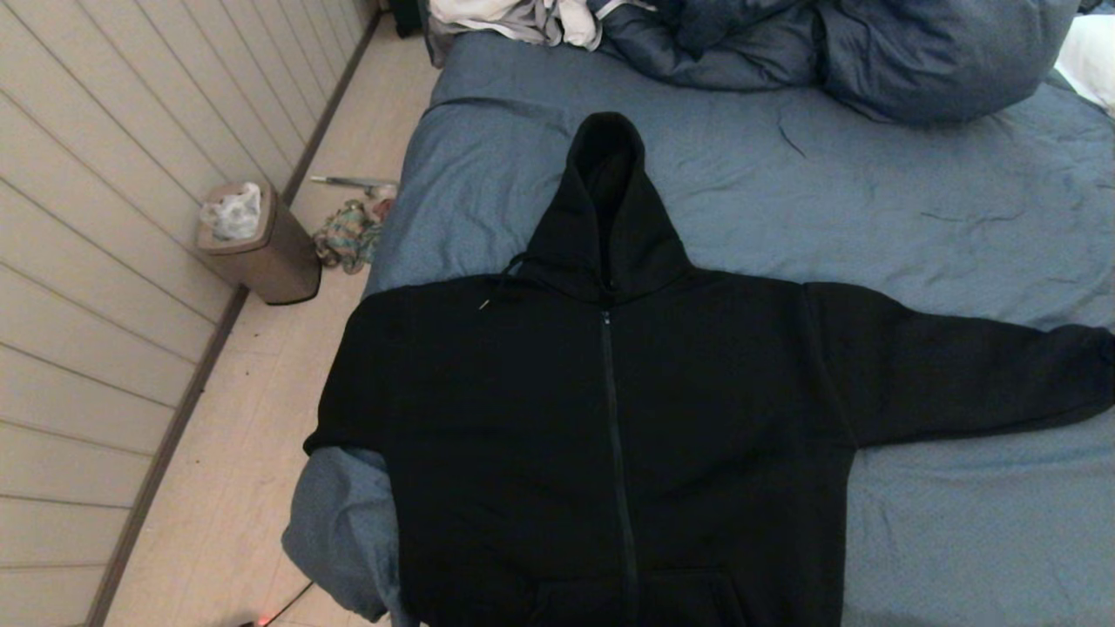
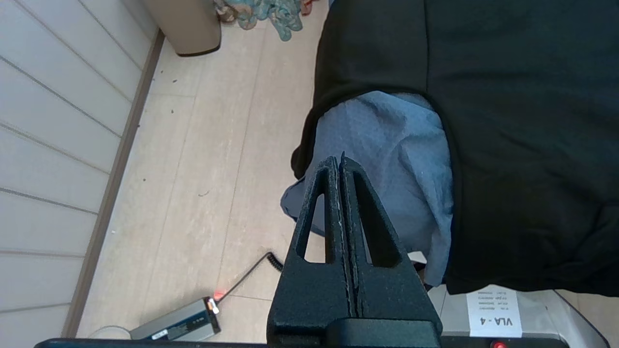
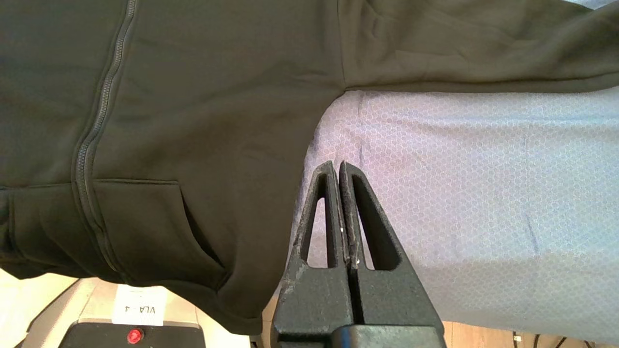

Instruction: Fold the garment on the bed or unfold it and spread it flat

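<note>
The black zip-front garment [image 1: 610,418] lies front up and spread out on the bed [image 1: 915,200], hood toward the far end, one sleeve stretched to the right. Its left shoulder hangs over the bed's left corner, and its hem reaches the near edge. Neither arm shows in the head view. My left gripper [image 2: 338,162] is shut and empty above the bed's near left corner, beside the garment [image 2: 508,121]. My right gripper [image 3: 338,166] is shut and empty over the bare sheet [image 3: 459,169], just right of the garment's [image 3: 193,96] pocket side.
A puffy blue-grey duvet [image 1: 836,43] and white and grey cloth [image 1: 514,22] lie at the bed's far end. On the floor to the left stand a beige bin [image 1: 261,244], a colourful cloth [image 1: 348,235] and a grey device with a cable [image 2: 179,324]. A panelled wall [image 1: 96,218] runs along the left.
</note>
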Controlling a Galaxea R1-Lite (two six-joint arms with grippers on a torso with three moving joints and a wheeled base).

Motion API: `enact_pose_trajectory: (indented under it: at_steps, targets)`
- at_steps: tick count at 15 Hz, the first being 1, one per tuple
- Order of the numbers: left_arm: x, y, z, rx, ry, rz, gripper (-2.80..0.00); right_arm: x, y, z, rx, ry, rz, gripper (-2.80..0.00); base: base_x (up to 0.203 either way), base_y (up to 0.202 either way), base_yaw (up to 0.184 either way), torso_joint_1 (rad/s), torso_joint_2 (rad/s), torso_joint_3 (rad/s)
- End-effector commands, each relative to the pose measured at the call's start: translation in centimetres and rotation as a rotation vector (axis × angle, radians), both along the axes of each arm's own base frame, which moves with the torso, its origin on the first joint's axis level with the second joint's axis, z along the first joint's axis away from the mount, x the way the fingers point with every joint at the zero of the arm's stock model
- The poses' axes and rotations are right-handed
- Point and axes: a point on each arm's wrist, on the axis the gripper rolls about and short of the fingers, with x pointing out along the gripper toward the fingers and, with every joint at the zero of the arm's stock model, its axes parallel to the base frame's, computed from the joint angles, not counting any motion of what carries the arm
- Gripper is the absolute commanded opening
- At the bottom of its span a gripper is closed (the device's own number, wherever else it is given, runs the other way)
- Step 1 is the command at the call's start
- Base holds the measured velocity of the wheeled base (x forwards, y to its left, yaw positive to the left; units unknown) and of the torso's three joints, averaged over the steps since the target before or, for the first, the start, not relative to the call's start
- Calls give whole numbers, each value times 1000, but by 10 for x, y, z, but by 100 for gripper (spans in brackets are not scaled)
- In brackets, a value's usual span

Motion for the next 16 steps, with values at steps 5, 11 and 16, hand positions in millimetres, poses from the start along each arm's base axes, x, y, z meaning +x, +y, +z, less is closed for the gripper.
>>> enact_pose_trajectory:
  at_steps: [5, 11, 16]
  targets:
    - [0, 0, 0, -26, -5, 1, -280, 0, 0, 0, -2, -3, 1, -280, 0, 0, 0, 0, 0, 0]
    - [0, 0, 0, -26, -6, 2, -280, 0, 0, 0, 1, -2, 2, -280, 0, 0, 0, 0, 0, 0]
    - [0, 0, 0, -24, -6, 2, -280, 0, 0, 0, 3, -1, 4, -280, 0, 0, 0, 0, 0, 0]
